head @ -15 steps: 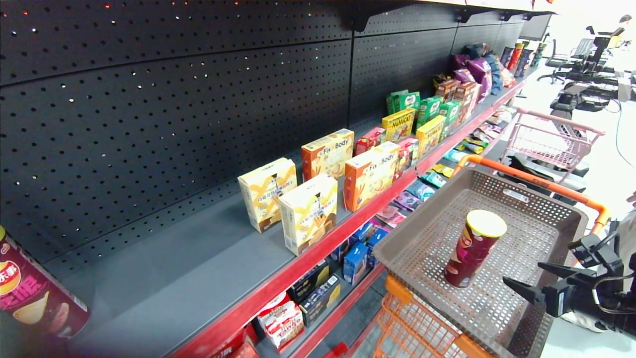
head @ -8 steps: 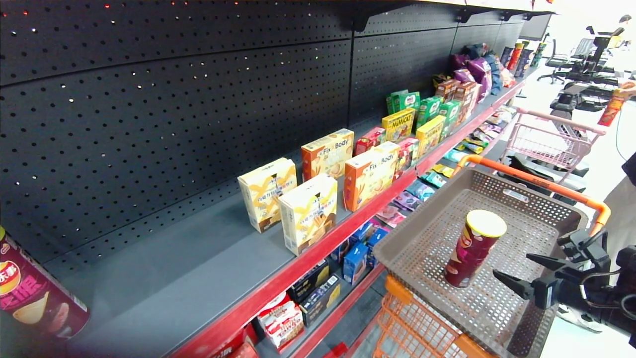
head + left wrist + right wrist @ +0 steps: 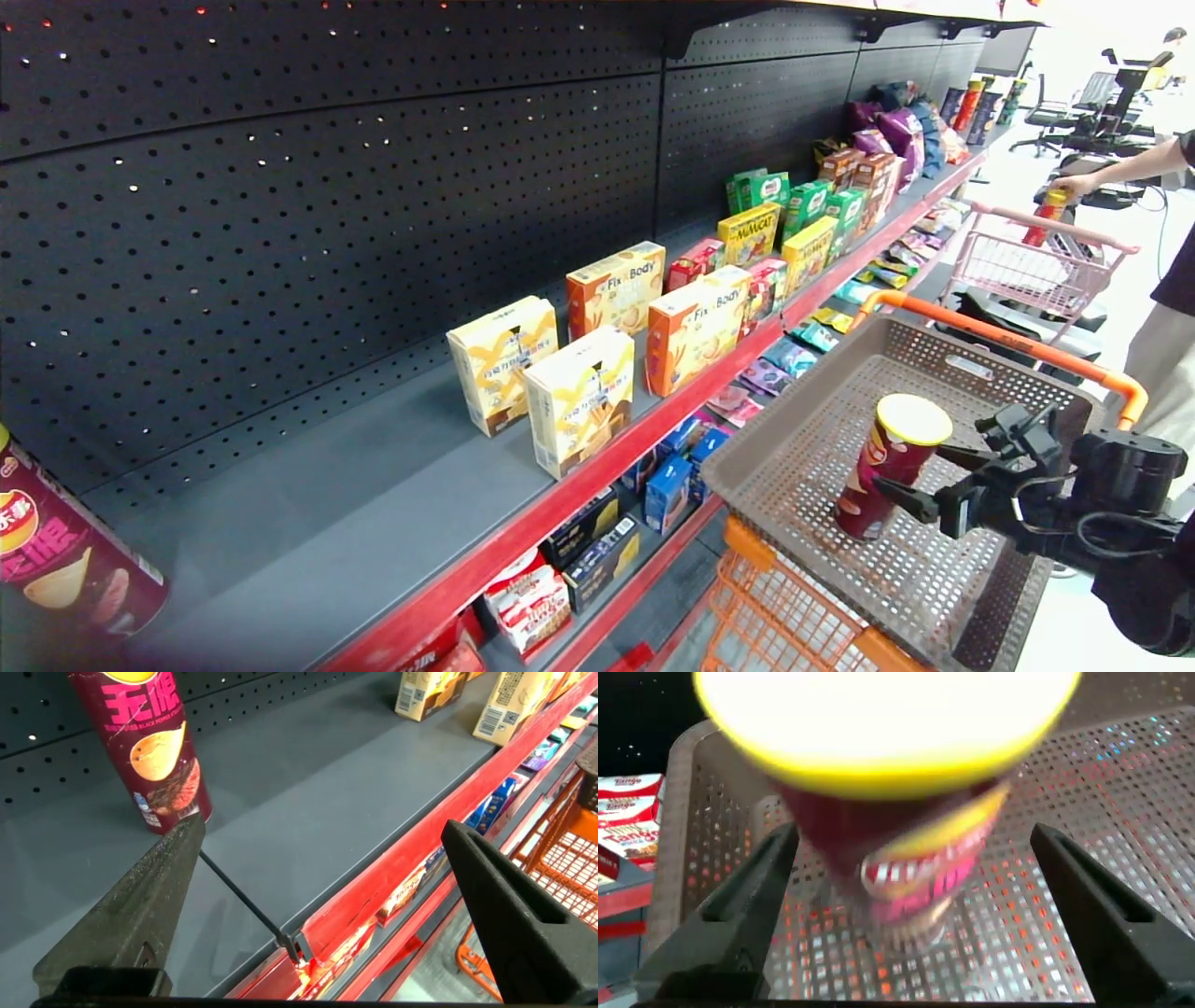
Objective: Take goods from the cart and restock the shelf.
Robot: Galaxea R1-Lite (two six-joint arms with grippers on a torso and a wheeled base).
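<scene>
A maroon chip can (image 3: 887, 467) with a yellow lid stands upright in the brown cart basket (image 3: 1008, 411). My right gripper (image 3: 910, 471) is open at the can's right side, one finger on each side of it. The right wrist view has the can (image 3: 896, 812) between the spread fingers (image 3: 738, 915), with no contact visible. A second maroon chip can (image 3: 56, 551) stands at the near left end of the grey shelf (image 3: 355, 467). My left gripper (image 3: 322, 831) hangs open over the shelf's red front edge, near that can (image 3: 149, 747), holding nothing.
Yellow snack boxes (image 3: 579, 397) and orange boxes (image 3: 691, 327) stand mid-shelf, with more goods farther along. Bare grey shelf lies between the near can and the yellow boxes. A pink cart (image 3: 1036, 261) stands beyond the orange-handled cart. Lower shelves hold small packets.
My right gripper has moved left across the basket, from clear of the can to having its fingers on either side of it. The can and the left arm have not moved.
</scene>
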